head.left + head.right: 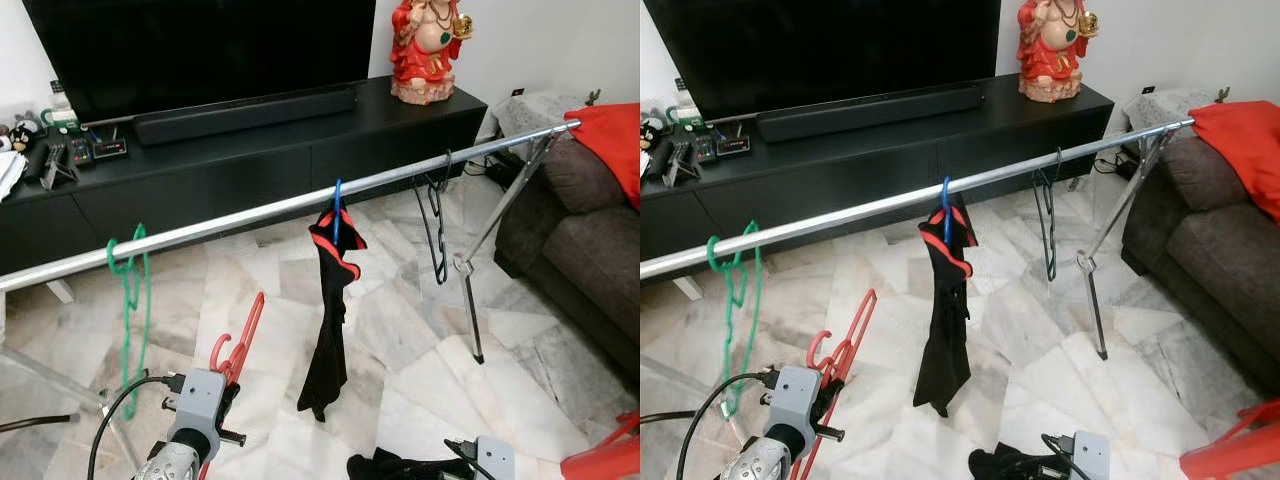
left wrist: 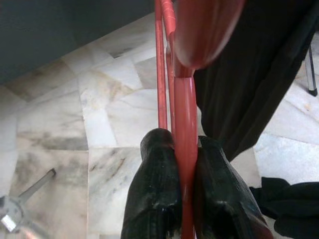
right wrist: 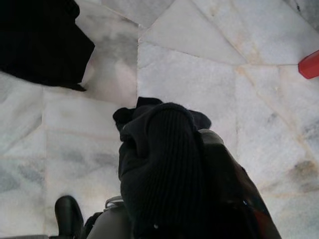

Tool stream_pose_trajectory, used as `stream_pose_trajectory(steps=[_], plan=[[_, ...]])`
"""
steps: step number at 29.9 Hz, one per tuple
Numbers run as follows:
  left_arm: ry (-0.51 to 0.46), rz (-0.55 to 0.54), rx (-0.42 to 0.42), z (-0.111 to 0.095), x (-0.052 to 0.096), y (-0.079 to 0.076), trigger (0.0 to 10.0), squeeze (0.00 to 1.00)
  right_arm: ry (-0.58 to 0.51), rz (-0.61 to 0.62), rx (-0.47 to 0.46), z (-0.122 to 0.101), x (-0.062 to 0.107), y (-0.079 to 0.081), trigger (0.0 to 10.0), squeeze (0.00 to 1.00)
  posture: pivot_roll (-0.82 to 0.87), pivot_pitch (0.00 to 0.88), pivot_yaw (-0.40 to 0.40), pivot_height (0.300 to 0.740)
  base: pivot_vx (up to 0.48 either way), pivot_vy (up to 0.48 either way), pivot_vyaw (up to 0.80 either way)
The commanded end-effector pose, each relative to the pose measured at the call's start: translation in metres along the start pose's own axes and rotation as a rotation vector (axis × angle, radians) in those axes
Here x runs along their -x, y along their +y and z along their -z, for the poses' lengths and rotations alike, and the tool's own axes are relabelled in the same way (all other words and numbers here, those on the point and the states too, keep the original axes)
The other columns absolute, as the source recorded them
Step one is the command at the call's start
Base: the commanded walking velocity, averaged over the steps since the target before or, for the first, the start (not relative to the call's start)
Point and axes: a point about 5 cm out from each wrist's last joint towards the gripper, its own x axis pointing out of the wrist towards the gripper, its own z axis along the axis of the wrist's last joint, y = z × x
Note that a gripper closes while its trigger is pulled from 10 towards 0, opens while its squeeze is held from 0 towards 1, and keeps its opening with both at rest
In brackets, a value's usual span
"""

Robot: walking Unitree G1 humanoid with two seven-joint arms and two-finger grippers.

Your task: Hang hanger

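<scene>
Below the rail [image 1: 250,215], the left claw [image 2: 185,199] pinches a light, stiff red hanger [image 1: 243,335] by its shank, while the right claw [image 3: 199,164] clutches dark cloth [image 3: 159,164].

Bright, even indoor light; sharp head views, blurred close foreground in wrist views.

The left gripper [image 2: 184,191] is low, before the rail [image 1: 250,215], with a hanger [image 1: 240,345] between its fingers. Above it to the left another hanger [image 1: 128,290] hangs on the rail. To its right hangs a garment [image 1: 330,320], further right a third hanger [image 1: 435,225].
</scene>
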Motion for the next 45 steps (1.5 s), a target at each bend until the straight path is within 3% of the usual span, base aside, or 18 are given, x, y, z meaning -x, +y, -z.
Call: stream_pose_trajectory(steps=[1,38,45], plan=[[0.015,-0.012,0.007,0.0032,0.0021,0.0026,10.0,0.0,0.002,0.004,-0.002,0.0018,0.0005,-0.0021,10.0,0.0,0.1,0.062,-0.008,0.74,-0.3,0.0,0.0],[0.017,-0.008,0.009,0.0024,0.0004,0.0014,10.0,0.0,-0.002,-0.004,0.0,0.0006,0.0003,-0.0018,10.0,0.0,0.1,0.059,-0.011,0.74,-0.297,0.0,0.0],[0.014,-0.011,0.016,0.0019,0.0002,0.0011,10.0,0.0,-0.002,-0.005,-0.001,0.0003,0.0002,-0.0018,10.0,0.0,0.1,0.058,-0.011,0.74,-0.074,0.0,0.0]])
